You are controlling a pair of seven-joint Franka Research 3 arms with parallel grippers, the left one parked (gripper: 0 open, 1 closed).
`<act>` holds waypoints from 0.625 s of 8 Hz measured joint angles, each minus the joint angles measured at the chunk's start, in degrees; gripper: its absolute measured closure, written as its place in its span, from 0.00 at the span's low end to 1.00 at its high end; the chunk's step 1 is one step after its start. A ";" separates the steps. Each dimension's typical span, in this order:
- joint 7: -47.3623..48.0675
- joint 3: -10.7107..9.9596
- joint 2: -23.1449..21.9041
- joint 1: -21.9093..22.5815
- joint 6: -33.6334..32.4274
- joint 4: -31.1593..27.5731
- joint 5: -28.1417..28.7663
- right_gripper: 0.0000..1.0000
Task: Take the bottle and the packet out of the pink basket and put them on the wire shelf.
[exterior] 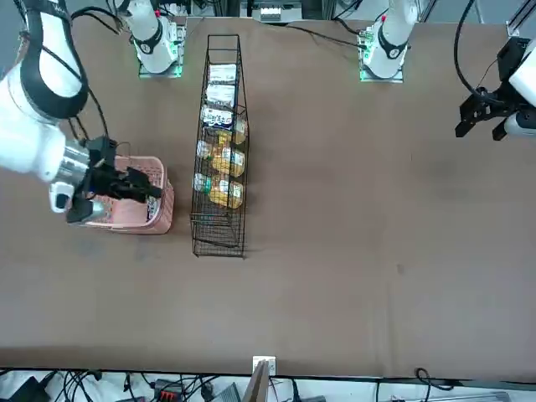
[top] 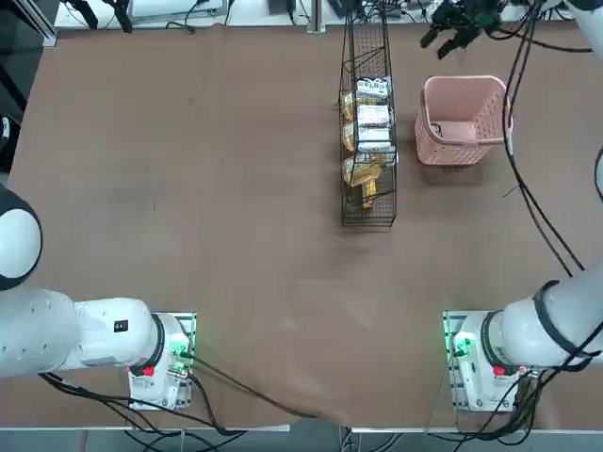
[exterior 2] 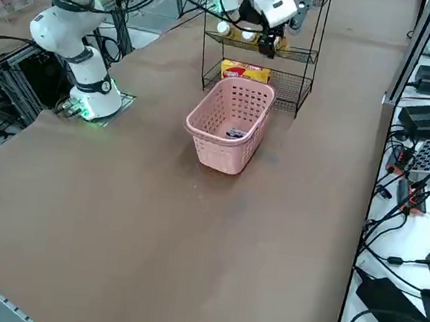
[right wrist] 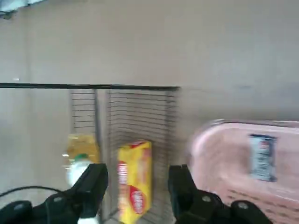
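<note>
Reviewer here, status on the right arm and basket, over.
Right gripper open, empty, near the wire shelf. Packet still in the pink basket. No bottle seen in the basket.

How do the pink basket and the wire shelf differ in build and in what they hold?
The pink basket is a wide, open-topped tub, whereas the wire shelf is long and narrow. The basket's sides are pink lattice; the shelf is thin black rods. The basket holds a small packet low inside, while the shelf carries several white and yellow packages. Both stand on the brown table and have see-through gaps in their sides.
</note>
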 joint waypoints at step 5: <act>0.77 -2.41 -0.53 -0.07 -0.44 -0.52 -18.00 0.19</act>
